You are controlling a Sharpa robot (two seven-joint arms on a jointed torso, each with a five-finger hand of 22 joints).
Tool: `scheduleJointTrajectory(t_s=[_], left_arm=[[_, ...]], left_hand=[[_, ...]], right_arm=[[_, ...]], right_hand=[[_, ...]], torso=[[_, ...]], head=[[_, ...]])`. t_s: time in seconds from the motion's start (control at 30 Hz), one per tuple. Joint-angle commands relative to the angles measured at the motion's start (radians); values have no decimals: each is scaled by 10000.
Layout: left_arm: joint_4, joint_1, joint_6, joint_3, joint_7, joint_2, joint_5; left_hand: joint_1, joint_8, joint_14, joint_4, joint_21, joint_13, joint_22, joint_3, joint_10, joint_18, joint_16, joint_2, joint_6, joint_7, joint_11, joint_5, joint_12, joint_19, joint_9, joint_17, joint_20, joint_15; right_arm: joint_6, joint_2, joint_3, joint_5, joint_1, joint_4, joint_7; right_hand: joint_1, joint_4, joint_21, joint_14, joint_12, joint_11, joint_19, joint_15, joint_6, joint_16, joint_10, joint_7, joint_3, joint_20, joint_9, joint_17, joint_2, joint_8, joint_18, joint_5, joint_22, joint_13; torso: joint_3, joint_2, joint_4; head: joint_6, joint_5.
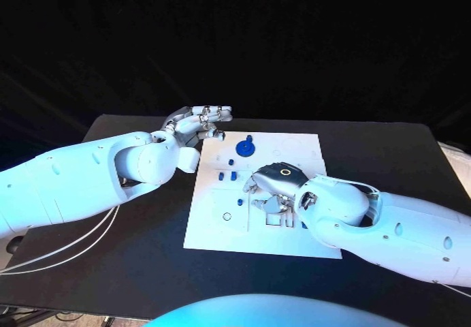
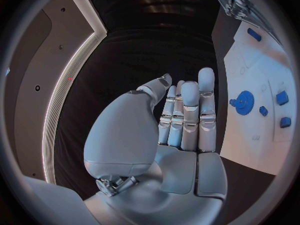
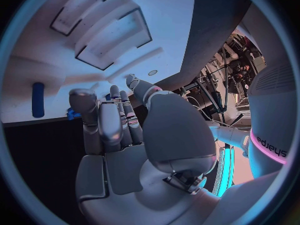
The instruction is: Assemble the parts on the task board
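The white board (image 1: 295, 153) lies under the right hand (image 1: 275, 182), whose fingers curl down among its slots (whether they pinch a part I cannot tell). The left hand (image 1: 201, 121) holds nothing, fingers straight together beside the blue gear (image 1: 246, 146). Seating is not underway; alignment matters next.

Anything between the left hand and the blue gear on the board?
Only bare white task board: in the head view the left hand hovers at the board's far corner, and nothing lies between it and the blue gear.
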Motion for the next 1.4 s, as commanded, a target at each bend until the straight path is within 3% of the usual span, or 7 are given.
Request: scheduleJointTrajectory(t_s=[0.03, 0.23, 0.37, 0.6, 0.87, 1.07, 1.4], left_arm=[[7, 3, 201, 6, 4, -1, 35], [9, 3, 205, 4, 11, -11, 35], [31, 3, 222, 4, 22, -16, 30], [41, 3, 223, 4, 36, -18, 25], [9, 2, 231, 4, 37, 5, 24], [0, 2, 240, 4, 35, 13, 23], [-17, 0, 249, 3, 24, 19, 23]], left_hand=[[50, 32, -69, -14, -56, 13, -17, -54, -64, 191, -48, 44, -59, 41, -5, 63, 57, -43, -9, -9, 8, 23], [50, 32, -69, -14, -56, 13, -17, -54, -64, 191, -48, 44, -59, 41, -5, 63, 57, -43, -9, -9, 8, 23], [88, 40, -79, -34, -75, 15, -34, -52, -70, 193, -53, 69, -57, 38, -9, 74, 71, -42, -8, -21, 8, 22], [90, 41, -84, -38, -84, 15, -42, -62, -76, 193, -58, 67, -60, 42, -5, 80, 77, -41, -8, -32, 9, 22], [80, 41, -87, -35, -91, 16, -49, -77, -81, 192, -60, 61, -64, 47, -1, 81, 81, -40, -9, -39, 10, 25], [80, 41, -87, -35, -91, 16, -49, -77, -81, 192, -60, 61, -64, 47, -1, 81, 81, -40, -9, -39, 10, 25], [80, 41, -87, -35, -91, 16, -49, -77, -81, 192, -60, 61, -64, 47, -1, 81, 81, -40, -9, -39, 10, 25]], right_arm=[[-830, -361, 87, 221, 126, 365, 32], [-11, -1241, 216, 712, 685, 716, -413], [512, -1541, 236, 691, 895, 560, -591], [1014, -1701, 239, 554, 1002, 231, -588], [1314, -1580, 211, 460, 1012, 40, -456], [1306, -1352, 181, 425, 981, -201, -373], [1373, -1044, 153, 199, 916, -598, -405]], right_hand=[[45, 27, 35, 208, 78, -32, 68, -44, 128, -54, 103, -21, 56, -17, 15, -46, -79, 52, -44, 55, 9, -15], [-276, 186, -238, 110, -157, -43, -117, -47, -232, -357, -467, -138, -446, -9, -56, -466, -470, -83, 19, 47, -407, -52], [-160, 253, -353, 120, -269, -29, -151, -28, -418, -404, -841, -264, -1045, 10, -48, -556, -510, -72, 35, 45, -540, -33], [254, 265, -453, 162, -198, -65, -161, -38, -412, -365, -970, -483, -1616, 11, -34, -568, -353, -57, 48, 31, -656, -22], [495, 256, -472, 176, 34, -129, -130, -86, -148, -376, -686, -492, -1759, -35, -10, -628, -103, -10, 42, 30, -664, 1], [624, 284, -374, 185, 273, -199, -19, -147, 203, -356, -200, -386, -1573, -88, 14, -630, 227, 53, 18, -3, -520, -6], [670, 361, -135, 258, 504, -379, 190, -294, 996, -126, 648, -475, -1120, -212, 107, -389, 524, 302, -35, -17, -184, -5]], torso=[[-3, -7, -9], [-19, -6, -23], [-21, 0, -22], [-7, 9, -9], [-11, 10, -10], [-9, 8, -5], [-11, 8, -6]], head=[[49, -66], [131, -194], [190, -251], [247, -282], [230, -255], [235, -245], [204, -243]])
